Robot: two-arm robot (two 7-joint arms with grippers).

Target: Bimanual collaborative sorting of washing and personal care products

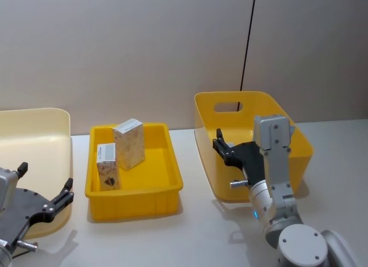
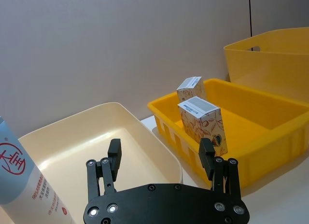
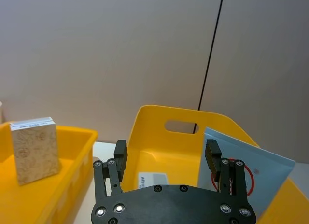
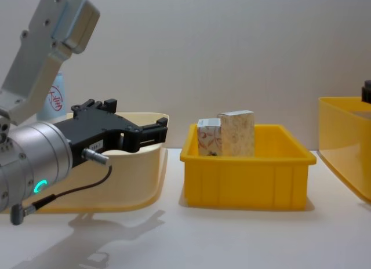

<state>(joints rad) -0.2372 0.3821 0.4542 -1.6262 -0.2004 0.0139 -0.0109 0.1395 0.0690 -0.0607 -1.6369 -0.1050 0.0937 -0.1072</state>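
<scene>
Two small white cartons stand upright in the low yellow tray [image 1: 167, 189] at the middle of the table: the taller carton [image 1: 129, 143] toward the back, the shorter carton [image 1: 107, 167] just in front of it, near the tray's left wall and seemingly touching it. One light-blue tube [image 2: 29, 185] stands in the cream bin [image 1: 40, 134] on the left, and another blue tube [image 3: 251, 171] leans inside the tall yellow bin [image 1: 253, 103] on the right.

The left gripper [image 1: 46, 201] hovers over the near right part of the cream bin with its fingers spread and nothing between them. The right gripper [image 1: 225, 149] hangs inside the tall yellow bin's mouth, fingers also spread wide and empty, with the tube just beside one finger.

I judge the step in hand is reaching for a product to sort. To do it well, the right gripper should centre the tube between both fingers before closing, because now the tube sits to one side. The left gripper should rise above the cream rim before it crosses to the cartons, and take the shorter carton from above, as the tray wall is close on one side and the taller carton on the other.

Open room is good over the tray and on the table in front. The narrow places are the gap between cream bin and tray, and the high handle wall of the yellow bin.
</scene>
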